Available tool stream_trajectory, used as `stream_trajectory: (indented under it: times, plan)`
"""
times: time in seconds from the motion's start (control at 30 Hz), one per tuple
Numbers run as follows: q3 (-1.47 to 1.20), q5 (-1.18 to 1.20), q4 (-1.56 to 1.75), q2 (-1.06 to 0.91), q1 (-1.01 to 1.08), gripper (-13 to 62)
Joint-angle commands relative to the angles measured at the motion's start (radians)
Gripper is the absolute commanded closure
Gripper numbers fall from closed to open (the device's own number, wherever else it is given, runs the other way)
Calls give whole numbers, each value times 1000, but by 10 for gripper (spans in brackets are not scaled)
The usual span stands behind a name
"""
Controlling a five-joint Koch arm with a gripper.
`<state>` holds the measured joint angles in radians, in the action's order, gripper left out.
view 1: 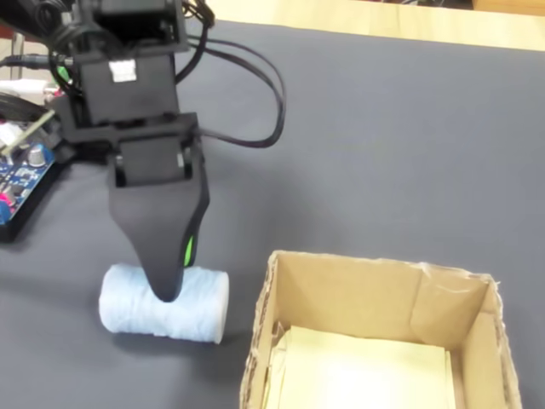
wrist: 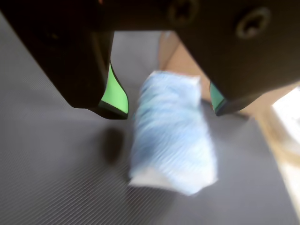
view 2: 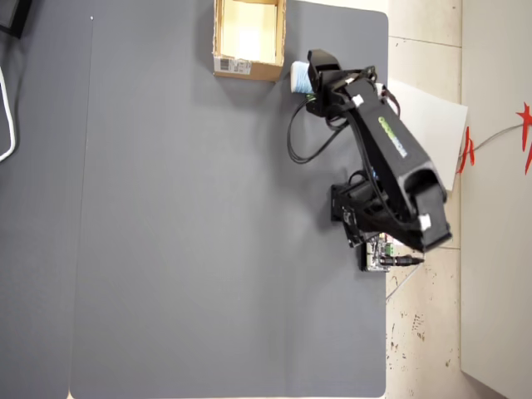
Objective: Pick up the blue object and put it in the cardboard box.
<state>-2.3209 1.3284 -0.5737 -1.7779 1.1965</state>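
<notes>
The blue object [wrist: 173, 140] is a pale blue and white soft roll lying on the dark grey mat. In the wrist view it lies lengthwise below the gap between my black jaws with green pads. My gripper [wrist: 166, 105] is open, and its jaws stand apart on either side of the roll without touching it. In the fixed view the gripper [view 1: 168, 288] comes down over the middle of the blue object [view 1: 209, 307]. The cardboard box [view 1: 358, 285] stands just right of it, open-topped with a pale yellowish floor. From overhead, the blue object [view 2: 298, 76] lies beside the box [view 2: 233, 65].
A blue circuit board [view 1: 21, 175] with knobs sits at the left edge by the arm's base. Black cables [view 1: 255, 94] loop behind the arm. The mat's right edge and a white sheet [view 2: 432, 125] lie close to the arm in the overhead view.
</notes>
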Motion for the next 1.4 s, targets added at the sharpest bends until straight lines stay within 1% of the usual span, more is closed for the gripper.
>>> stream_trajectory:
  times: [0.0, 0.17, 0.37, 0.47, 0.63, 0.77, 0.93, 1.03, 1.23, 1.37]
  plan:
    - [74, 3, 11, 17, 18, 158]
    - [67, -2, 32, 133, 32, 156]
    - [48, -20, 60, 175, 37, 168]
    - [32, -31, 60, 170, 37, 215]
    - [18, -26, 63, 140, 40, 310]
    - [-15, 17, 100, 77, 38, 311]
    - [-103, 104, 282, -37, 37, 311]
    - [-110, 101, 308, -77, 37, 310]
    - [-169, 140, 534, -166, 37, 310]
    - [-167, 178, 666, -189, 38, 309]
